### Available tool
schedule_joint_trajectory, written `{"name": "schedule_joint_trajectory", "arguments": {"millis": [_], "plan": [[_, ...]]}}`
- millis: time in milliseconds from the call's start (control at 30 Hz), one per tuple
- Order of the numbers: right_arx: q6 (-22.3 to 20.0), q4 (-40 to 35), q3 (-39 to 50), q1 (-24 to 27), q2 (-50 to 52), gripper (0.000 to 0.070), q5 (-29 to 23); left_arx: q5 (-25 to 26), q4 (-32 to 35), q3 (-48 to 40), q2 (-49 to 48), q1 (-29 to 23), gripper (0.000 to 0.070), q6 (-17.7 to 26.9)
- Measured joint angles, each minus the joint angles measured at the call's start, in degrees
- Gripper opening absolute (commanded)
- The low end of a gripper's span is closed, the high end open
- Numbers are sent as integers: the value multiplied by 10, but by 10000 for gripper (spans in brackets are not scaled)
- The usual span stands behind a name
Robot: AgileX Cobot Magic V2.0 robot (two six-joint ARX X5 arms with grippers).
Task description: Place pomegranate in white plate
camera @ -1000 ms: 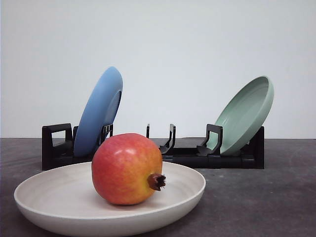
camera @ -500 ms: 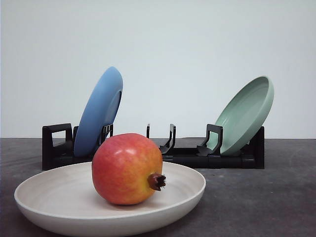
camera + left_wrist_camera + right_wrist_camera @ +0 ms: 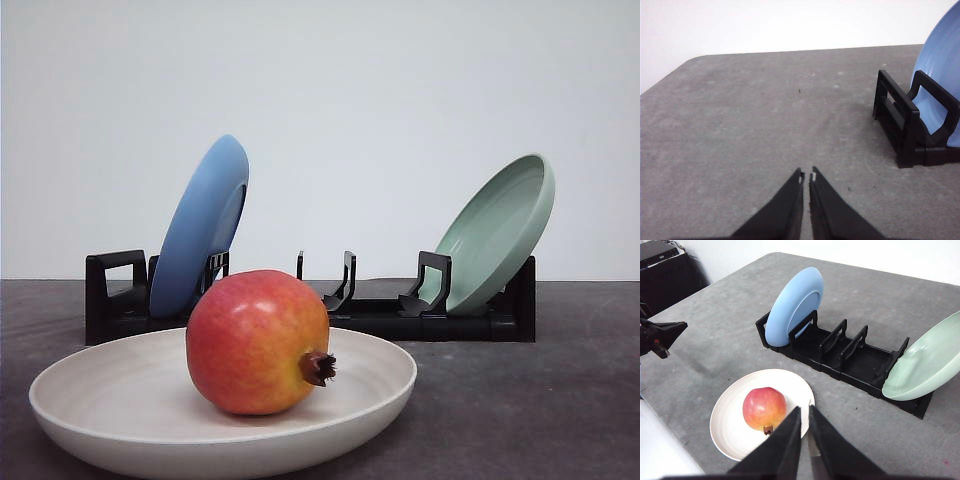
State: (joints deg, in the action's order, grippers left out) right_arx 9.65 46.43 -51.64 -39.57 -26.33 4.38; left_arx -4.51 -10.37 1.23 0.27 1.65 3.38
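Nearest the front camera, the pomegranate (image 3: 258,343) lies in the white plate (image 3: 120,400), touching its floor, with its brown crown tip pointing right and toward the robot. From the right wrist camera, the right gripper (image 3: 804,412) hangs above the plate's near rim with its jaws almost together, only a thin slit between them and nothing held; the fruit sits well below the fingertips, apart from them. The left gripper (image 3: 807,175) is likewise nearly closed on nothing, over bare grey table (image 3: 750,125), with the end of the black dish rack (image 3: 905,125) near it. Behind the white plate, the rack crosses the table. A blue plate (image 3: 200,225) stands tilted in its left slots, and a pale green plate (image 3: 497,232) leans at its right end, seemingly resting on the end frame.
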Motion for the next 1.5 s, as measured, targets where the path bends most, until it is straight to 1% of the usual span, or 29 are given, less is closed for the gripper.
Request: {"name": "schedule_joint_trajectory", "arguments": {"millis": [133,200,300,400,500,633,733,800,867,933,1067,1133,1233,1367,1500], "plan": [[0,0,0,1,1,22,0,0,0,0,0,0,0,0],[0,-1,0,13,4,22,2,0,0,0,0,0,0,0],[-2,-2,0,60,8,22,16,0,0,0,0,0,0,0],[-27,-24,8,136,9,22,15,0,0,0,0,0,0,0],[-84,-82,53,217,20,22,14,0,0,0,0,0,0,0],[-163,-195,159,301,56,22,13,0,0,0,0,0,0,0],[-197,-290,252,345,95,22,13,0,0,0,0,0,0,0],[-201,-348,313,367,122,22,13,0,0,0,0,0,0,0],[-195,-395,371,381,144,22,13,0,0,0,0,0,0,0],[-184,-424,426,391,163,22,13,0,0,0,0,0,0,0],[-174,-433,486,401,189,22,5,0,0,0,0,0,0,0],[-171,-433,497,404,202,22,-9,0,0,0,0,0,0,0],[-164,-432,505,404,226,22,-13,0,0,0,0,0,0,0],[-163,-367,506,404,248,22,-16,0,0,0,0,0,0,0],[-163,-375,507,404,261,22,-23,0,0,0,0,0,0,0]]}}
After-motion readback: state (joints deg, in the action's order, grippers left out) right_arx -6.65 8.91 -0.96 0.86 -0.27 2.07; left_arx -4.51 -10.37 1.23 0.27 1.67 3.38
